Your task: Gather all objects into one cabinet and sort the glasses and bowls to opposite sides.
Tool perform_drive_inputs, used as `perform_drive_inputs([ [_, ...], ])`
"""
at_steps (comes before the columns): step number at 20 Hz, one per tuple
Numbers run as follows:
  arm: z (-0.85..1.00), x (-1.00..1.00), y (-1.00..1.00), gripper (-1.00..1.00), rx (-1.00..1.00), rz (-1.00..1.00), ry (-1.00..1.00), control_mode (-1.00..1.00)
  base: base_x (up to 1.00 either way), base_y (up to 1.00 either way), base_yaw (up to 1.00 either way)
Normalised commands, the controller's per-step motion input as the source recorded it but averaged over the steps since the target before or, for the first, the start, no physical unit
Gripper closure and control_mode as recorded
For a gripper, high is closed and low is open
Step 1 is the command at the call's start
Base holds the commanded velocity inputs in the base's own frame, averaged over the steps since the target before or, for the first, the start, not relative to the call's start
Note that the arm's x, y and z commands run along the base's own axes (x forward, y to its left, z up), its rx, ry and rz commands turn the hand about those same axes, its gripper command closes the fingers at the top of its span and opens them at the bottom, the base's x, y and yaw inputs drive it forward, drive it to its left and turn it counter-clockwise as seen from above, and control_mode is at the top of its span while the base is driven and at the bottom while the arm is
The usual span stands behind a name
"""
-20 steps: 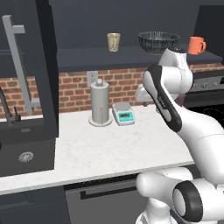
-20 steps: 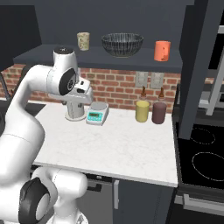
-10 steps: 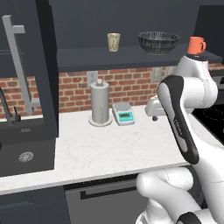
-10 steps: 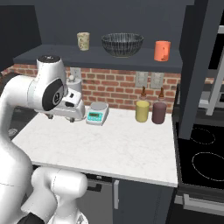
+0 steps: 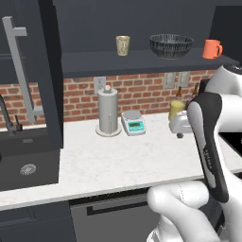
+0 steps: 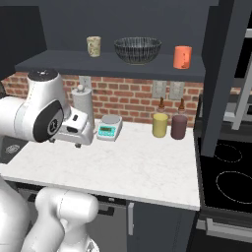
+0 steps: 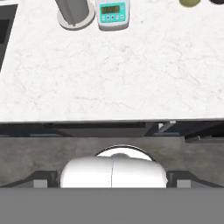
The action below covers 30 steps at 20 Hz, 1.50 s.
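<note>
Nearest to us, our white arm folds low over the front of the white marbled worktop [image 5: 118,165], and its claw [image 6: 75,134] hangs above the worktop's left part in the right base view; its fingertips are hidden from us, so we cannot tell whether it is parted or clenched, and we see nothing in it. In the hand view we look straight down on bare marbled worktop.

Farther back, against the red brick wall, stands the grey paper-towel cylinder [image 5: 108,112] on its round base, with the small white kitchen scale with a teal display [image 5: 133,123] just beside it. Along the wall to the right sit a yellow canister [image 6: 159,125] and a dark maroon canister [image 6: 178,127], side by side.

Above them runs the dark shelf of the navy wall cabinet [image 6: 98,61]. On it, well apart from one another, stand the small beige patterned tumbler [image 6: 93,46] at the left, the wide black ribbed bowl [image 6: 138,50] in the middle and the bright orange handled mug [image 5: 212,48] at the right. The cabinet's tall door with a long grey bar handle [image 5: 20,71] stands open at the far left.
</note>
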Motion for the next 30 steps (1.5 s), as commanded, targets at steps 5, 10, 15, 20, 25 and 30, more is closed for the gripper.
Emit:
perform_drive_inputs([
  [5,0.08,-0.18,0.00,-1.00,-0.08,-0.03,0.00,-1.00,0.00,0.00,0.00],
  [10,0.18,0.00,0.00,-1.00,-0.02,-0.03,0.00,-1.00,0.00,0.00,0.00],
  [15,0.09,0.00,0.00,-1.00,0.00,0.00,0.00,-1.00,0.00,0.00,0.00],
  [20,0.00,-0.04,-0.13,-1.00,0.00,0.01,0.00,-1.00,0.00,0.00,0.00],
  [25,-0.05,-0.28,0.01,-1.00,-0.02,0.00,0.00,-1.00,0.00,0.00,0.00],
  [30,-0.01,-0.21,0.37,-1.00,-0.06,0.00,0.00,-1.00,0.00,0.00,0.00],
])
